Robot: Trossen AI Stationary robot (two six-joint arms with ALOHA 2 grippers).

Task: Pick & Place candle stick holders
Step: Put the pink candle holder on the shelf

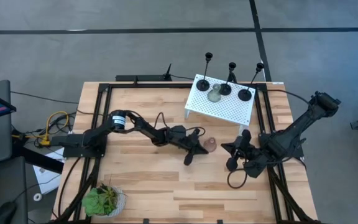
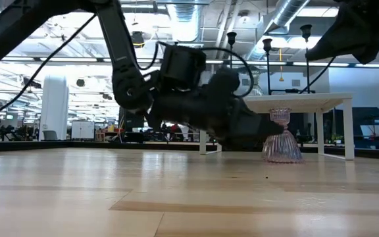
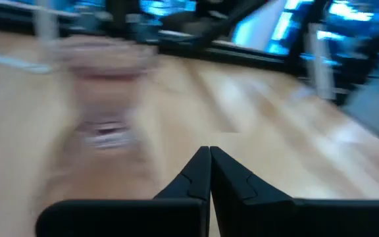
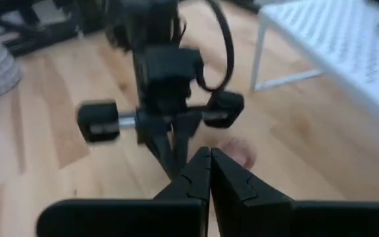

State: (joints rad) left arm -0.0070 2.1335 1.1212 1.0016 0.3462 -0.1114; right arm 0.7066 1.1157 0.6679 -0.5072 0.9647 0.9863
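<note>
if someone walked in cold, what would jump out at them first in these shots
Probably the white perforated stand at the table's far edge, carrying three tall black candle stick holders and a squat grey-green one. Next, the two dark arms meeting mid-table: the left pincer, fingers shut, sits right beside the small pinkish holder, with the right pincer, also shut, facing it. A green potted plant marks the near left corner.

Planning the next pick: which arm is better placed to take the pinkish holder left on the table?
Probably the left. Its hand, fingers shut, lies right beside the pinkish holder. The right hand, also shut, sits farther off on the holder's other side. The other holders already stand on the white stand.
</note>
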